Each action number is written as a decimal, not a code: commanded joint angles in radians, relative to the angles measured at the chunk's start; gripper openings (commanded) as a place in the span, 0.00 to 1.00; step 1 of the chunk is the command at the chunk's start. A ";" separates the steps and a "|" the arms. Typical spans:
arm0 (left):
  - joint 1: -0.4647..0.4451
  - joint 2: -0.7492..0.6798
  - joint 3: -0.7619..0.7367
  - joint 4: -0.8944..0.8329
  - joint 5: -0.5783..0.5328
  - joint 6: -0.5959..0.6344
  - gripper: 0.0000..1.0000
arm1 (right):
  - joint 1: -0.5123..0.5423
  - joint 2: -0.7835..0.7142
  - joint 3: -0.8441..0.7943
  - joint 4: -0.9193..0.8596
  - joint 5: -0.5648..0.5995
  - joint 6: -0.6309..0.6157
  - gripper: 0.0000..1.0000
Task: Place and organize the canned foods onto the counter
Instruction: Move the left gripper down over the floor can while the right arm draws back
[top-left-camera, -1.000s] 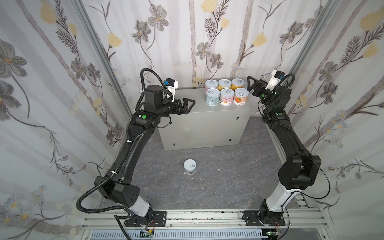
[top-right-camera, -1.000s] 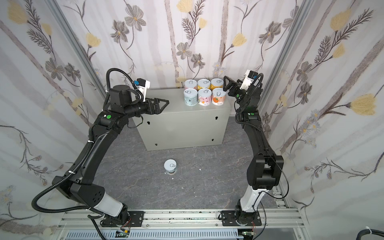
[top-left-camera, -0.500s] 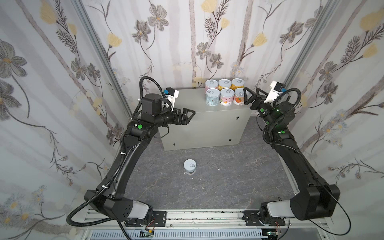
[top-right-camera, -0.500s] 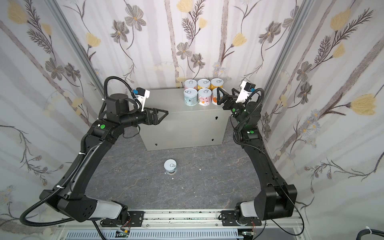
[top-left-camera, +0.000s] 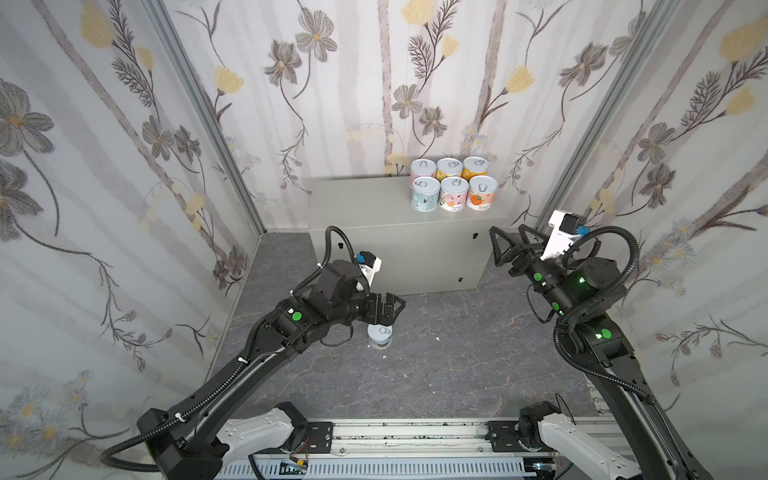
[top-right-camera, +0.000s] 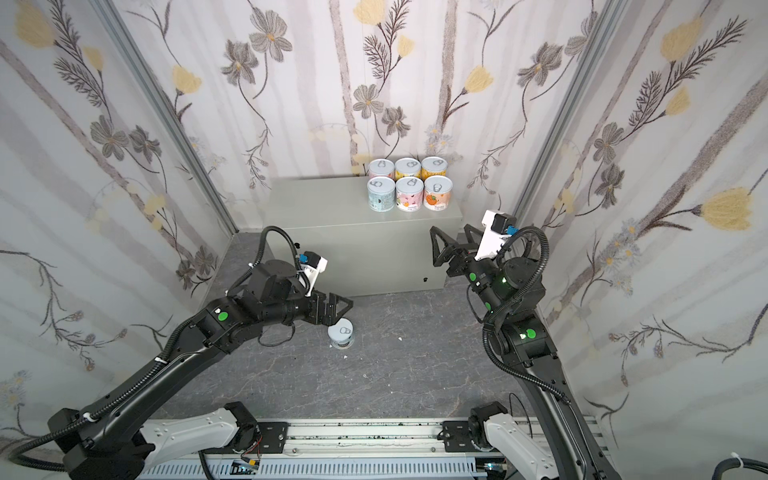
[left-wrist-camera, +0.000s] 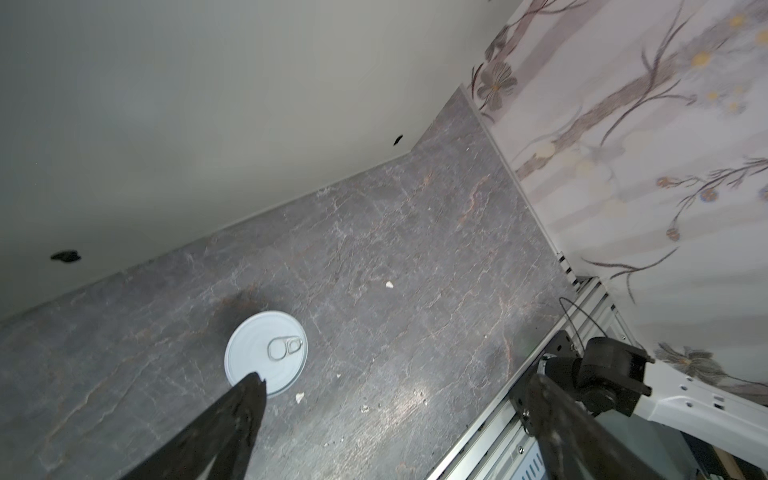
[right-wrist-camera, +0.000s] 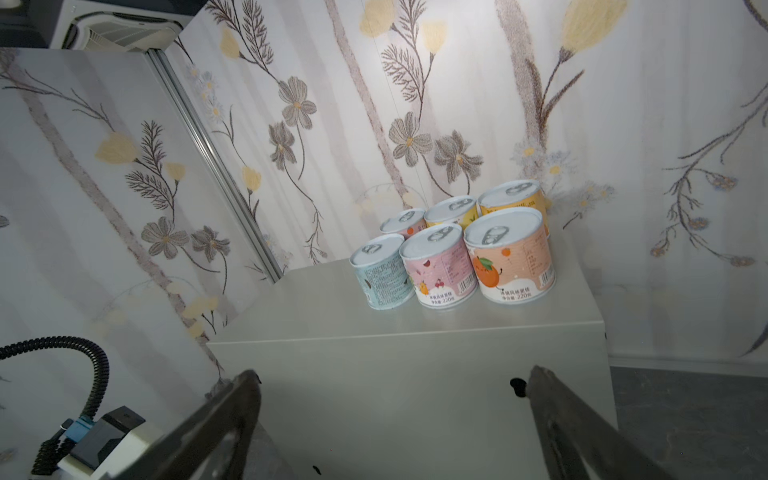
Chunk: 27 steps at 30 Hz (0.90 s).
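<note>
Several canned foods stand in two rows at the right end of the counter. One more can stands upright on the dark floor in front of the counter, its pull-tab lid up. My left gripper hovers open just above this can, one finger over the lid's edge. My right gripper is open and empty, off the counter's right front corner, below its top.
Floral-papered walls close in on three sides, and the counter stands against the back wall. An aluminium rail carrying both arm bases runs along the front edge. Small white crumbs lie on the marbled floor.
My left arm has dropped from counter height to the floor, over the lone can. My right arm has drawn back and down from the cans on the counter. Both grippers stayed open.
</note>
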 joint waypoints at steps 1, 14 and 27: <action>-0.062 -0.029 -0.092 0.014 -0.197 -0.158 1.00 | 0.021 -0.070 -0.042 -0.173 0.035 0.002 1.00; -0.190 0.113 -0.262 0.065 -0.436 -0.329 1.00 | 0.044 -0.274 -0.171 -0.343 -0.008 0.030 1.00; -0.117 0.379 -0.169 0.125 -0.408 -0.298 1.00 | 0.088 -0.162 -0.157 -0.368 -0.034 0.003 1.00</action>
